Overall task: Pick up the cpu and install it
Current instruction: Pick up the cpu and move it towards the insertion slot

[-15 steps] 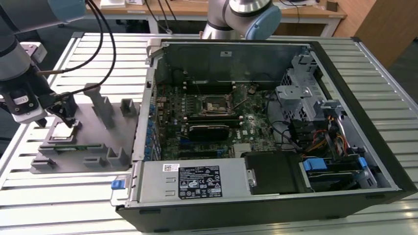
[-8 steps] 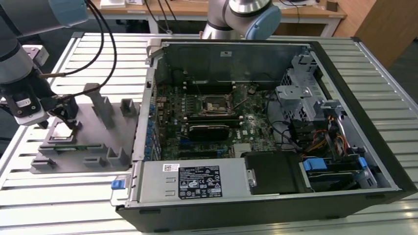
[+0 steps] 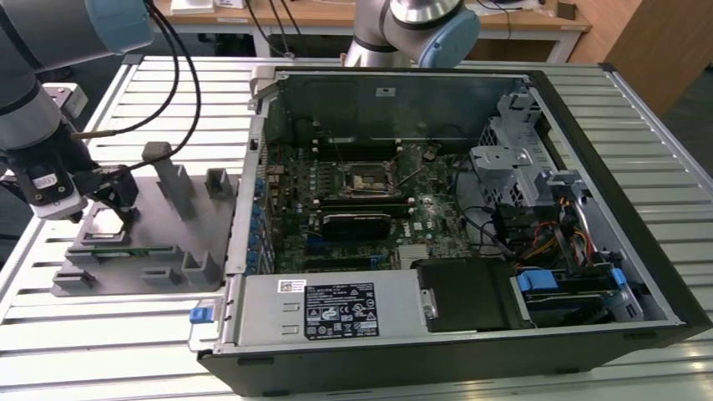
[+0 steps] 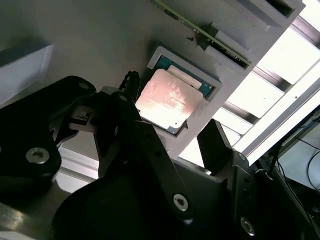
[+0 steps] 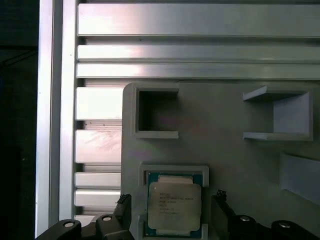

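- The robot arm [image 3: 33,125] is at the exterior view's left and hangs low over a grey tray [image 3: 167,251]
- The tray lies on a metal counter [image 3: 100,334] made of long slats, just beside an open computer case [image 3: 635,192]
- The cpu [image 5: 174,205] lies flat in a small square pocket in the tray, silver side up, with a blue-green rim showing around it
- The jaws are spread wide, with one black fingertip [image 5: 123,201] on each side of the pocket
- In both wrist views the fingertips stand clear of the cpu and do not touch it
- The jaws hold nothing
- In the second wrist view a thin green board [image 4: 200,30] stands on its edge in a slot of the tray, near the cpu pocket
- In the first wrist view two open box shapes [image 5: 156,112] stick up from the tray, a little way from the cpu
- Inside the case lies the green main board [image 3: 435,213]
- In the middle of the main board sits a square socket [image 3: 362,177] with a metal frame around it
- The socket is well apart from the cpu
- A grey box with a white sticker [image 3: 323,305] sits along the near side of the case
- Another robot arm [image 3: 418,29] stands behind the case
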`<move>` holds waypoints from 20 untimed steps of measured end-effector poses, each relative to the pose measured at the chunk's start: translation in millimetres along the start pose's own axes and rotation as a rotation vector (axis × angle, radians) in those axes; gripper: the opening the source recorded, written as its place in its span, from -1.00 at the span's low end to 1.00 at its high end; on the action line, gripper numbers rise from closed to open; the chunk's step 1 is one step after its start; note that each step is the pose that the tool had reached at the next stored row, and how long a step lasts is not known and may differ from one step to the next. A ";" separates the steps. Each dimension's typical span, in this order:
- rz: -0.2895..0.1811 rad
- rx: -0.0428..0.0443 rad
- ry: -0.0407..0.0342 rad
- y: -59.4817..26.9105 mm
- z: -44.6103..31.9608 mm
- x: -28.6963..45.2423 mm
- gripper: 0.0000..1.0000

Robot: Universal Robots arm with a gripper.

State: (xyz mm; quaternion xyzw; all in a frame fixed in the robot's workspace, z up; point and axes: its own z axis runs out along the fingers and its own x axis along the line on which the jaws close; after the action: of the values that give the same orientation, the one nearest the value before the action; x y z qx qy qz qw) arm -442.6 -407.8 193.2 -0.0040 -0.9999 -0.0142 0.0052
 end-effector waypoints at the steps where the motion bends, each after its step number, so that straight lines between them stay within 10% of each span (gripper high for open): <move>1: 0.000 0.0000 0.0000 0.0 0.8 0.0 0.47; 12: 0.001 0.0001 -0.0001 -0.2 6.7 -3.0 0.44; 15: 0.000 0.0002 -0.0001 -0.2 6.6 -2.9 0.07; 20: 0.000 0.0000 -0.0005 -0.1 5.5 -2.9 0.06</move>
State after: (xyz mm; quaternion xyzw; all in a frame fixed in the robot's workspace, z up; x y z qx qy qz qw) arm -439.7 -407.7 187.6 -0.0043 -0.9999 -0.0142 0.0049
